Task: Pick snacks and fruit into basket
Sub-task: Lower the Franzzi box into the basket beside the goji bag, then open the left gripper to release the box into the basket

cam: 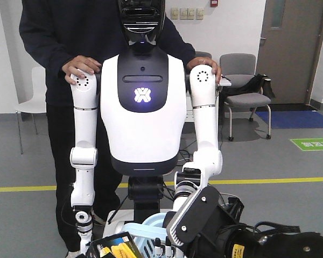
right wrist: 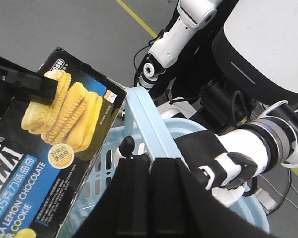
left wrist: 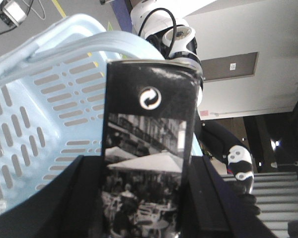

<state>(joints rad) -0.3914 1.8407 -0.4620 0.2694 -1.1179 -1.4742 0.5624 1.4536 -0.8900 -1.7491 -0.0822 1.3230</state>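
Observation:
My left gripper is shut on the black Franzzi snack box, with one finger on each side of it. In the right wrist view the box shows yellow cookies and hangs tilted against the slotted side of the light blue basket. My right gripper sits shut above the basket's handle band, with nothing visible between its fingers. In the front view, box and basket lie at the bottom edge below the right arm. No fruit is in view.
A person stands behind the robot with both hands on its shoulders. Grey chairs and a door stand at the back right. Black cables and gear lie beside the basket at the right.

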